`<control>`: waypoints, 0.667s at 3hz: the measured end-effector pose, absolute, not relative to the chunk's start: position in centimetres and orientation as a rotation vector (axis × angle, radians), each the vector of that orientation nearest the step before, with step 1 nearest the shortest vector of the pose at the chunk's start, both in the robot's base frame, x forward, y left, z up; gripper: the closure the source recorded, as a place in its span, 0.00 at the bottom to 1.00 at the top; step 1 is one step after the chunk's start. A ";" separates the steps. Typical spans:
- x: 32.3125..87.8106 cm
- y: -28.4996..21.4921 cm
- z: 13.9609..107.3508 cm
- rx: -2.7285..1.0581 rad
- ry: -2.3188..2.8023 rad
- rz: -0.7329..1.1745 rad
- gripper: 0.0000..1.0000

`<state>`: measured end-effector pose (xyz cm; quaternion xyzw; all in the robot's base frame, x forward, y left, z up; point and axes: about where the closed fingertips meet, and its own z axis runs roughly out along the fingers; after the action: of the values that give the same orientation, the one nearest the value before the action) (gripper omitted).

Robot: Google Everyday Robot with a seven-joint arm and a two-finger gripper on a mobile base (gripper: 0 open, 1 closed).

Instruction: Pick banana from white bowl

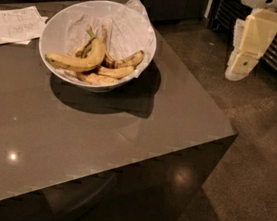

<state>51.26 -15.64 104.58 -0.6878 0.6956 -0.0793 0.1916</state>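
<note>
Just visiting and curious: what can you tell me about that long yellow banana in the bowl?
The banana is the longest, yellowest fruit in the white bowl: a smooth curved crescent with a greenish stem pointing up and back, and few dark specks. It lies on its side on the crinkled paper lining, at the bowl's left front, touching shorter, browner bananas beside it. Nothing holds it; the gripper hangs far right, beyond the edge of the table.

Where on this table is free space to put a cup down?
The front half of the table, from the bowl to the near edge, is bare, and so is the strip between the bowl and the right edge. It is crowded at the back left, with bowl and papers. The end effector hangs beyond the table, upper right.
</note>
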 end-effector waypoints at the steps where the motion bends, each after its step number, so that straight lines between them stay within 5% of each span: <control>1: 54.1 -13.2 105.4 -1.999 1.854 -0.258 0.00; 2: 57.4 -9.5 106.2 -2.102 1.719 -0.288 0.00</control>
<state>57.36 -9.52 106.17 -0.7535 0.6162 -0.1034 0.2043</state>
